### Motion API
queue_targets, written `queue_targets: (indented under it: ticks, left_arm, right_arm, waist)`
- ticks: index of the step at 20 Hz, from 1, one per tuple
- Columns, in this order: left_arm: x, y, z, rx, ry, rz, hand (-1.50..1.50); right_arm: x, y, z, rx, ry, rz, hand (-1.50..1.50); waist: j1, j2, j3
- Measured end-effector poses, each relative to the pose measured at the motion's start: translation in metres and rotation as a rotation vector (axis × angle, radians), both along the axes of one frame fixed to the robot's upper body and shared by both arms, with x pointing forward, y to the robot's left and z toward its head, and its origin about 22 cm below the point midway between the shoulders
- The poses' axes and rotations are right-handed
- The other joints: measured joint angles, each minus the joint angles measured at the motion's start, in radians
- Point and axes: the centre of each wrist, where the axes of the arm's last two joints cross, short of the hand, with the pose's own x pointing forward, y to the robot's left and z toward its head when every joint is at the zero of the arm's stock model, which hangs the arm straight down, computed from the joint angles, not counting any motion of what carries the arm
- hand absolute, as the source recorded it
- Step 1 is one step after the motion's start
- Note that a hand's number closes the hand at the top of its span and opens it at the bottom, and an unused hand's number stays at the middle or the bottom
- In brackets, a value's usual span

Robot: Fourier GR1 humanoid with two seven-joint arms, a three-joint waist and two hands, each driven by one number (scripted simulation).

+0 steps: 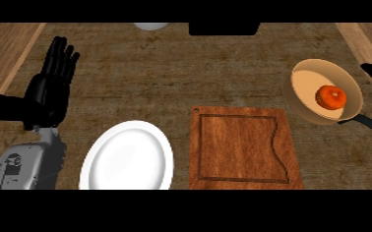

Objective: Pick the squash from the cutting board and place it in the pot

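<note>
An orange squash [331,97] lies inside the tan pot [305,91] at the right edge of the counter, a black handle running off to the lower right. The wooden cutting board [242,148] sits bare at the lower middle. My left hand [49,83] rests open at the left edge, fingers straight and pointing up, far from the board and the pot. A small black shape [367,69] at the right edge, above the pot, may be part of my right hand; too little of it shows to tell.
A white plate [127,158] lies left of the cutting board. A black object [224,28] and a pale round object [150,26] sit at the counter's far edge. Wooden strips border the counter left and right.
</note>
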Motion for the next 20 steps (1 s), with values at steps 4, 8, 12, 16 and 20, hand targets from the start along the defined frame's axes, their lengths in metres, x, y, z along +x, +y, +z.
queue_targets:
  ticks: [4,8,12,16,20]
  left_arm:
    - [0.001,0.005,-0.003,-0.003,0.001,0.003,0.00]
    - [0.000,0.001,-0.006,0.001,0.001,0.005,0.00]
    - [-0.002,0.001,-0.008,-0.002,0.011,0.004,0.00]
    - [-0.002,0.002,0.004,0.004,0.006,-0.004,0.00]
    - [-0.002,0.005,-0.003,0.004,0.005,0.002,0.00]
  right_arm:
    - [-0.032,-0.017,-0.005,0.013,-0.086,-0.029,-1.50]
    - [-0.070,-0.034,-0.003,0.017,-0.131,-0.044,-1.50]
    - [-0.110,-0.048,-0.010,0.009,-0.154,-0.067,-1.50]
    - [-0.143,-0.071,-0.016,0.004,-0.167,-0.081,-1.50]
    - [-0.177,-0.085,-0.020,0.001,-0.175,-0.084,-1.50]
  waist:
    - [-0.001,0.000,0.000]
    - [-0.002,0.000,0.000]
    - [-0.004,0.000,0.000]
    - [-0.001,0.001,0.000]
    - [-0.001,0.001,0.000]
